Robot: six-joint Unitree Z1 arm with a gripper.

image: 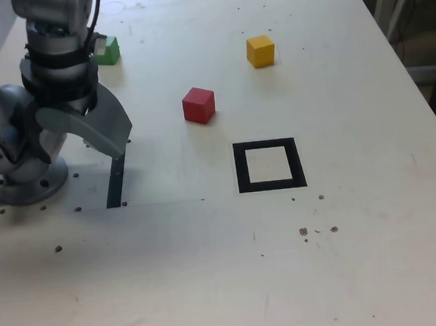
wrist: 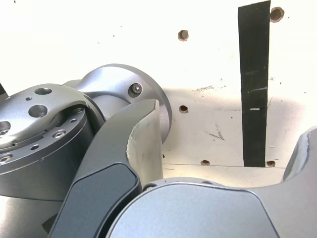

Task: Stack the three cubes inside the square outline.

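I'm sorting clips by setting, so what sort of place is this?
Probably a robotics lab or workshop: a robot arm stands on a pale tabletop dotted with holes, which carries a taped-looking black square outline.

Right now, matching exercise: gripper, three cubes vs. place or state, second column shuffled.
Column 1
1. gripper
2. red cube
3. yellow cube
4. green cube

Column 2
A. partly hidden behind the arm in the exterior view
B. open, holding nothing
C. farther from the camera than the square outline, to its left in the exterior view, in full sight
D. rightmost cube in the exterior view

Pairs: 1-B, 2-C, 3-D, 4-A
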